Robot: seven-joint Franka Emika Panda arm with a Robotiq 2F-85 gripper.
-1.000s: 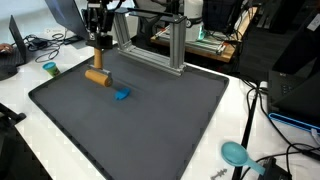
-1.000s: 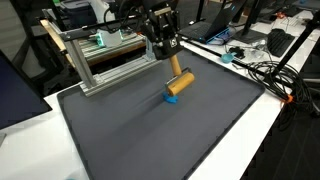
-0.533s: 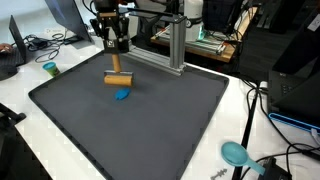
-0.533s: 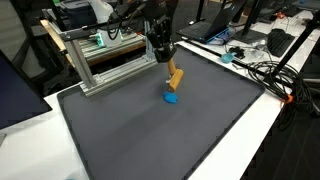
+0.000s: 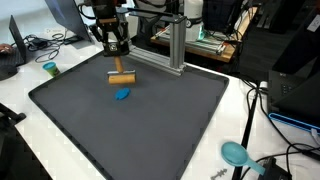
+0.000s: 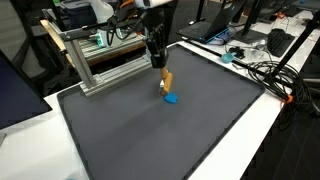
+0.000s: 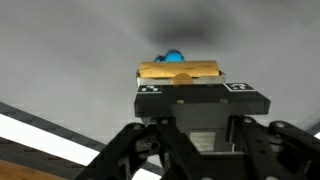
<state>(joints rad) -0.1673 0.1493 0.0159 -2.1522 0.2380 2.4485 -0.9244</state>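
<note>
My gripper is shut on a tan wooden cylinder with a handle, which hangs level just below the fingers. Under the cylinder a small blue piece lies on the dark grey mat. From the opposite side the gripper comes down from above, with the wooden cylinder just over the blue piece. The wrist view shows the wooden cylinder across the gripper and the blue piece peeking out beyond it. The fingertips are hidden behind the gripper body there.
An aluminium frame stands at the mat's far edge, close behind the gripper. A teal cup sits on the white table beside the mat. A teal round thing and cables lie off the mat's other side.
The gripper has carried the wooden cylinder a short way to a spot over the blue piece and turned it. The blue piece has stayed where it was.
</note>
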